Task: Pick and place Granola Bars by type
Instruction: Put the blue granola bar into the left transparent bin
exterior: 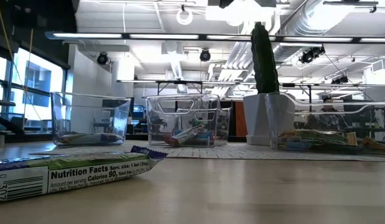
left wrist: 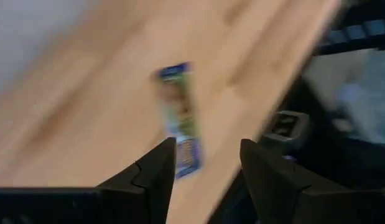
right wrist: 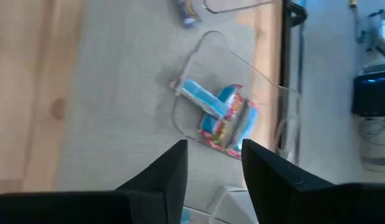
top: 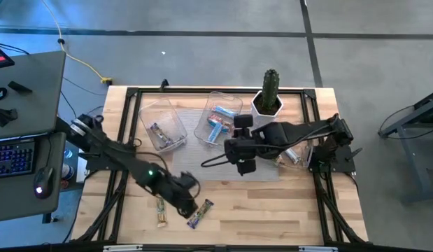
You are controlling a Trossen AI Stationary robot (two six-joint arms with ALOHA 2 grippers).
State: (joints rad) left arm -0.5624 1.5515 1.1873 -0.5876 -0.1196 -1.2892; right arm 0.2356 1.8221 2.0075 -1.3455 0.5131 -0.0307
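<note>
Two granola bars lie flat on the near part of the wooden table: a green-tan one (top: 160,210) and a purple one (top: 200,213). My left gripper (top: 189,203) hovers between them, open. Its wrist view shows the fingers (left wrist: 208,163) apart, with a blurred bar (left wrist: 180,121), greenish with blue-purple ends, just beyond them. My right gripper (top: 242,155) is open over the grey mat; its wrist view (right wrist: 214,158) looks at light blue and red-tan bars (right wrist: 218,118) in the middle clear tray (top: 219,119). The low view shows a green bar (exterior: 74,174) close up.
A left clear tray (top: 164,129) holds a purple bar. A right tray (top: 298,155), partly under my right arm, holds more bars. A potted cactus (top: 271,94) stands at the far edge. A black frame (top: 125,133) borders the table. A desk with a keyboard (top: 13,157) stands to the left.
</note>
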